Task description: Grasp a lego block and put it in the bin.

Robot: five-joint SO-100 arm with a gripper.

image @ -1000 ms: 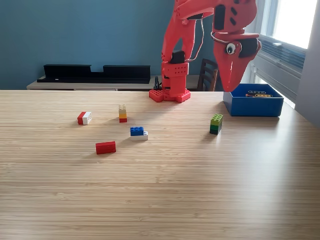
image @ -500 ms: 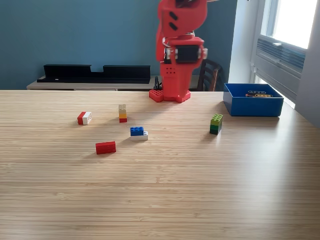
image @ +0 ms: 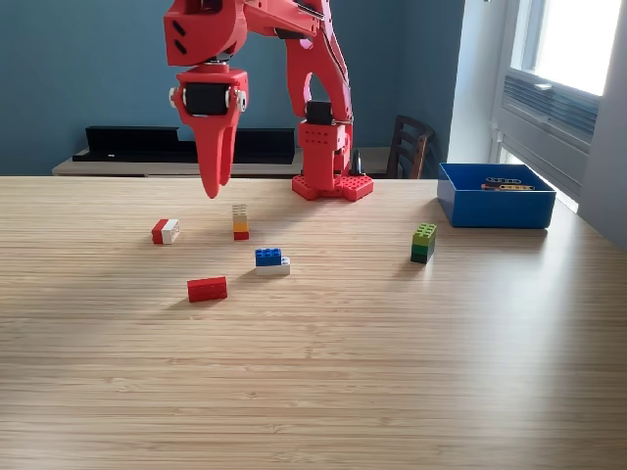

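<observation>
Hung in the upper left of the frame, gripper (image: 210,186) pointing down, jaws seemingly half open and empty, though hard to tell edge-on. Just below and right of it stood the upright yellow-and-red block (image: 240,222). Far off at right sat the bin (image: 495,209).

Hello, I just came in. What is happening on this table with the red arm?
A red robot arm is picking up lego blocks and putting them into the blue bin at the exterior view's right, which already holds a few pieces. Its pincer holds nothing and hangs above the table between the red-and-white block and the small tan, orange and red stack. The red block, the blue-and-white block and the green stack also wait on the table.
</observation>
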